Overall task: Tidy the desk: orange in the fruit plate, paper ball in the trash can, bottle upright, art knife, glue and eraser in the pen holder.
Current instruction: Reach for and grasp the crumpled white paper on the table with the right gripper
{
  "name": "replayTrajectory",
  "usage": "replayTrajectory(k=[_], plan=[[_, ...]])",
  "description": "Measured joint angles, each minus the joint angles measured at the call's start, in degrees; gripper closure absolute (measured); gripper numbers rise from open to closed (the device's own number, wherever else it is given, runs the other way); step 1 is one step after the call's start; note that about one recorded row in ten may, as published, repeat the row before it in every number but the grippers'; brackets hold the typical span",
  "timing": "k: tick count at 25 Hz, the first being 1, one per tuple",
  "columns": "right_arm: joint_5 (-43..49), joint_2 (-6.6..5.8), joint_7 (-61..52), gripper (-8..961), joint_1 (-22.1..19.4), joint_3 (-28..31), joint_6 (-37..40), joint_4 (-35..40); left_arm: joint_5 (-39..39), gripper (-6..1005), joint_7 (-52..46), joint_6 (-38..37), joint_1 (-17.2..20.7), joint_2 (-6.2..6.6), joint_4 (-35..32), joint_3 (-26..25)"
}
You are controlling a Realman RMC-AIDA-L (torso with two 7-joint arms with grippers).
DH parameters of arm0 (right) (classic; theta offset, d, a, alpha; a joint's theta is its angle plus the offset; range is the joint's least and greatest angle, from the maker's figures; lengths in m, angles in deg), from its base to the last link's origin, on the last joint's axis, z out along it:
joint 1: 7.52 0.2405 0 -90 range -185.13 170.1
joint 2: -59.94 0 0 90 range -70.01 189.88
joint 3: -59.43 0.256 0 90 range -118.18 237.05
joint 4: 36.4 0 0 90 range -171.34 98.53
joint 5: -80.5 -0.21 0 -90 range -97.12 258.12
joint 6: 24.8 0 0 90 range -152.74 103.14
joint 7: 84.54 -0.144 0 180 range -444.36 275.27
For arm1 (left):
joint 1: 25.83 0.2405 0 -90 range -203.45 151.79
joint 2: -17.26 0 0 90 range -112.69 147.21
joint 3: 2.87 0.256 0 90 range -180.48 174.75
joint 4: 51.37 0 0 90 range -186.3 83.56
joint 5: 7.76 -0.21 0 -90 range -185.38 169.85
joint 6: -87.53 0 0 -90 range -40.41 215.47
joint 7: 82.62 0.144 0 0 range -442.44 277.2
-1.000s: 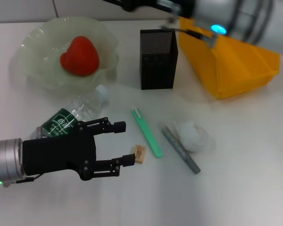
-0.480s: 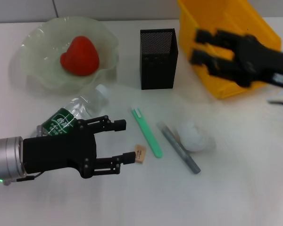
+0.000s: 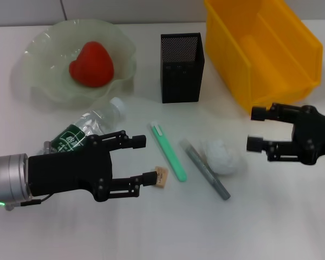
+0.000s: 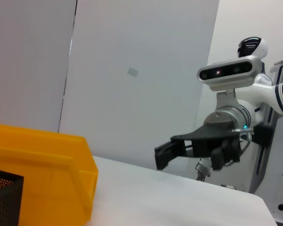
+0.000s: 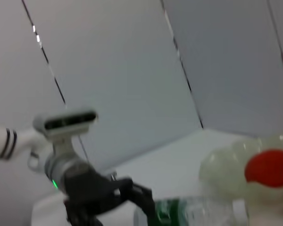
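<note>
Head view: right end effector (image 3: pixel 253 129) is hovering wide open just beside the paper ball (image 3: pixel 222 156), lining up its grab; left end effector (image 3: pixel 143 160) is waiting open, eraser (image 3: pixel 161 176) at its fingertip.

A robotics lab: plain grey wall panels (image 4: pixel 132 70) and a white worktable (image 3: pixel 168 227).
</note>
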Motion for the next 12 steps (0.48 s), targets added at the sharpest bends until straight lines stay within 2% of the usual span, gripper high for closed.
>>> replayTrajectory(k=[6,12], plan=[[7.71,0.26,-1.1,167,1.52,0.13,-2.16,5.07,-0.02,218,0.46,0.33,0.13,0.0,0.0,0.1],[16.69,0.62,-7.16,131,5.92,-0.14,-2.58,11.04,-0.22,218,0.67,1.71,0.67,-0.04,0.03,0.44]])
